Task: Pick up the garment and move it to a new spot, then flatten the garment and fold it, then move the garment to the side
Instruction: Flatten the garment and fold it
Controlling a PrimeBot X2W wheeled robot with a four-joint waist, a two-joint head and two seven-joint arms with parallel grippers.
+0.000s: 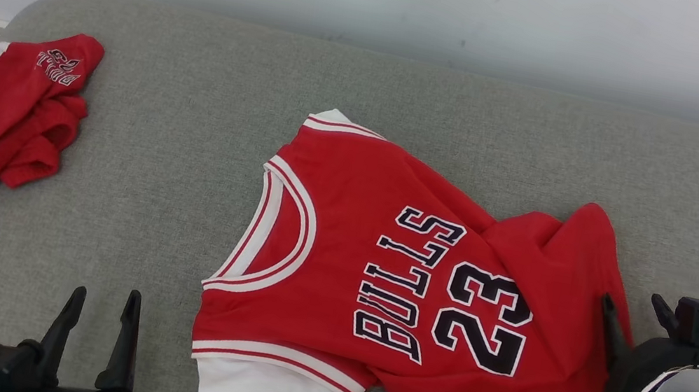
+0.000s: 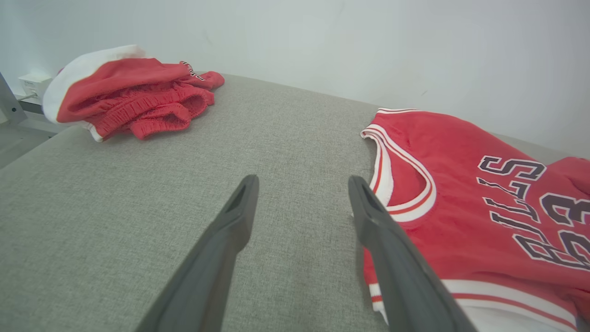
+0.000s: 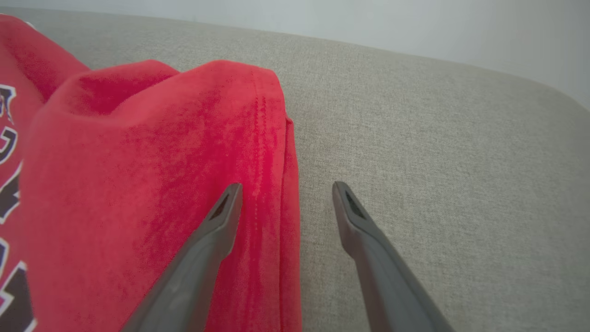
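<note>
The red fabric BULLS 23 basketball jersey is spread but rumpled and not yet folded. Beside it, the left gripper and the right gripper are held wide open and empty.

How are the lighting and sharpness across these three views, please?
Head view: soft, even light, no glare, jersey lettering crisp. Left wrist view: wide-angle stretch, left gripper looms large. Right wrist view: right gripper sharp, nearby cloth slightly soft.
</note>
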